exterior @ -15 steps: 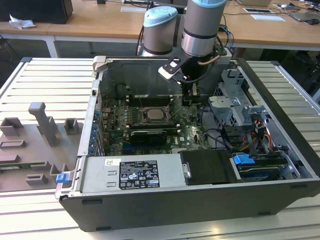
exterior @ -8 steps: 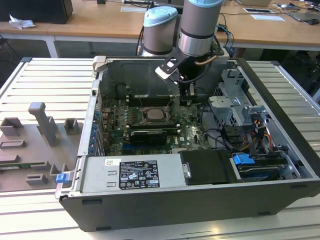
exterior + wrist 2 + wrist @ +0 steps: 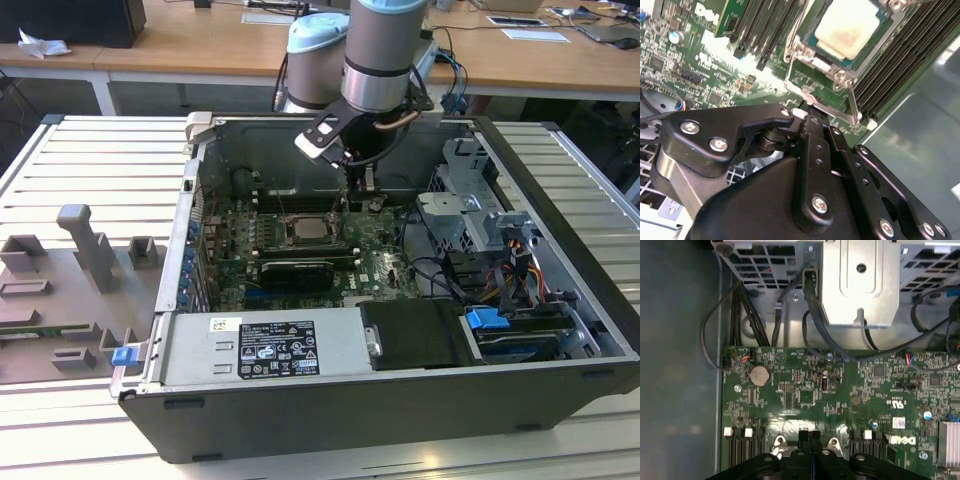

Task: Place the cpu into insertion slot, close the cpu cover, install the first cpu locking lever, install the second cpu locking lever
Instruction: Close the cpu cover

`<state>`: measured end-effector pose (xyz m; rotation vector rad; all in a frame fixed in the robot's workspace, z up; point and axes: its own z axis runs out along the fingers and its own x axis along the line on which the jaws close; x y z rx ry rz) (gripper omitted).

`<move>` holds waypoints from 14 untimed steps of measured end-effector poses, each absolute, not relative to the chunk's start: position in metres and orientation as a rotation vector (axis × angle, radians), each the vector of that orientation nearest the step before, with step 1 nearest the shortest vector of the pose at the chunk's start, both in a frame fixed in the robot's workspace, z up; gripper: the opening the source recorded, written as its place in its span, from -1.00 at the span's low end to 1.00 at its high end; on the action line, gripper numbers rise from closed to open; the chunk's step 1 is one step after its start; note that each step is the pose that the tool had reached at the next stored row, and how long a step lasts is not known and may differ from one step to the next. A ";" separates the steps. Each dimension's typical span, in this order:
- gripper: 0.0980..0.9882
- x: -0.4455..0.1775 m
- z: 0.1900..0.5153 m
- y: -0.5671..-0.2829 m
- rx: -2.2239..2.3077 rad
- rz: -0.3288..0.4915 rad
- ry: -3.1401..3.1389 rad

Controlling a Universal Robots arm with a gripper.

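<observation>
Well, my first wrist view has the tool (image 3: 809, 434) with its fingers pressed together, nothing visible between them, over the green board (image 3: 805, 390) near a coin cell (image 3: 759, 375). My second wrist view adds the cpu (image 3: 846, 26), seated in the insertion slot (image 3: 821, 61) with the cpu cover (image 3: 840, 71) flat around it. From the exterior view, the tool hangs at the cpu's two o'clock inside an open computer case (image 3: 300, 430) on a slatted desk (image 3: 90, 160); wooden desks (image 3: 200, 40) stand at twelve o'clock.
</observation>
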<state>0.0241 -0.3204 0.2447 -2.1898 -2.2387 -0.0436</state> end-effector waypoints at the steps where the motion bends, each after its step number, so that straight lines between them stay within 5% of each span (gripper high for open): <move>1: -0.98 0.022 0.245 -0.320 -2.190 -0.043 -2.239; 14: -0.98 -0.001 0.239 -0.320 -2.190 -0.044 -2.239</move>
